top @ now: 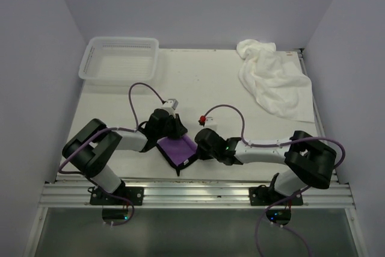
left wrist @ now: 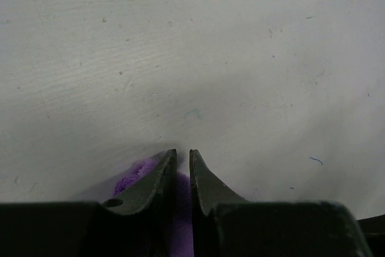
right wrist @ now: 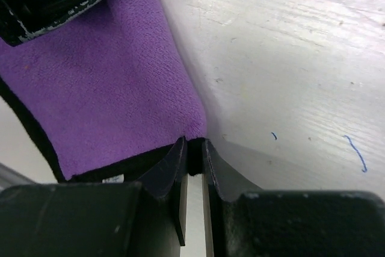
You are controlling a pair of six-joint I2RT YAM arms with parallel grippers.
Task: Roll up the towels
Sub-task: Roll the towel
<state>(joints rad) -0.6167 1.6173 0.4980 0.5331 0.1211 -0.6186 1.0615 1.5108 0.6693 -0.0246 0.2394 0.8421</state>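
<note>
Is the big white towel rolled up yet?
Not rolled. The white towel lies in a loose, crumpled heap, wrinkly and spread out, not a neat tube.

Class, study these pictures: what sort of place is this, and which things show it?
Probably a robotics lab test cell: a left arm and right arm bolted to a metal rail, a white table boxed by plain walls, holding a basket, white towel and purple towel.

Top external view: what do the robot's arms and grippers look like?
The left arm and right arm have white links with bulky black joint housings; a purple cable loops along each. Red lights glow at both bases. The left gripper and right gripper end in dark, tapered fingers.
</note>
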